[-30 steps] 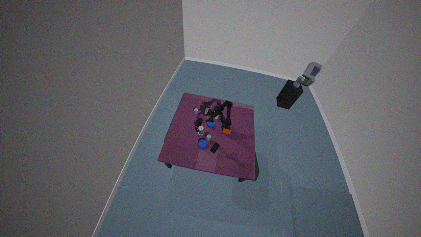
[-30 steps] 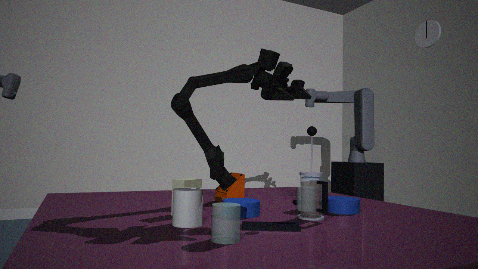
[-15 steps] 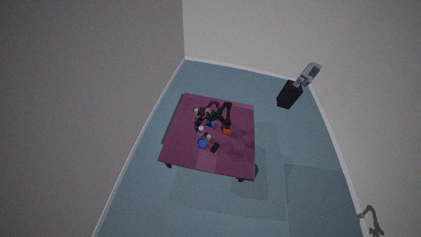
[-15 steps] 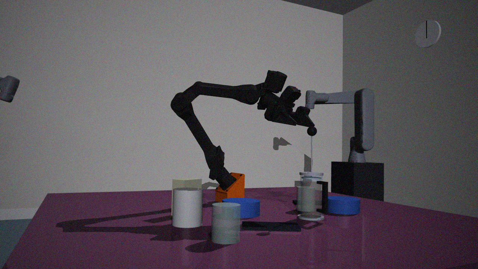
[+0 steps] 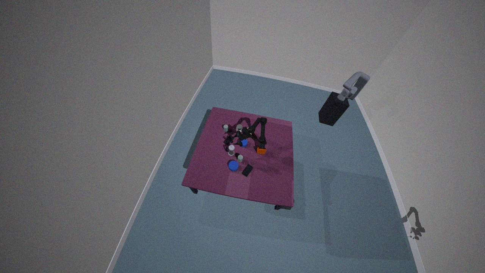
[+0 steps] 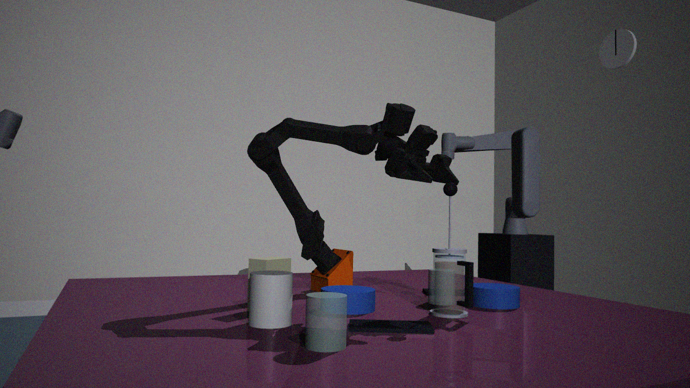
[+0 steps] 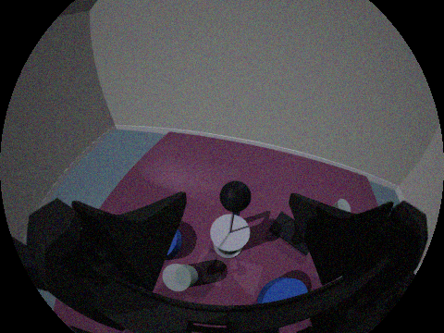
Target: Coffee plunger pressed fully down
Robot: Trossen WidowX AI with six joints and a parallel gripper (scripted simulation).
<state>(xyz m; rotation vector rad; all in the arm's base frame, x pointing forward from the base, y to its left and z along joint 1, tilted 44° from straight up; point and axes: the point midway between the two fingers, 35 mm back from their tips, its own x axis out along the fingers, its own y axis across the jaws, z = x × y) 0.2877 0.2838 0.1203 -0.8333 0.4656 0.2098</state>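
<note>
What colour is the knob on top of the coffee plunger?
Black; the knob shows best in the wrist view.

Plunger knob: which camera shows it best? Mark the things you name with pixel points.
Exterior. It shows the black knob [image 6: 450, 189] [image 7: 235, 196] side-on atop its raised rod [image 6: 450, 221], just below a fingertip. Wrist shows it large, between the open gripper's [image 7: 238, 199] fingers, but height is hard to judge. In the top view I can't pick it out.

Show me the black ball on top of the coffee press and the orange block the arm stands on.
Black ball [image 6: 450, 189] [image 7: 235, 196]: exterior and wrist views, middle of the ball.
Orange block [image 5: 262, 151] [image 6: 343, 271]: top and exterior views, its side.
</note>
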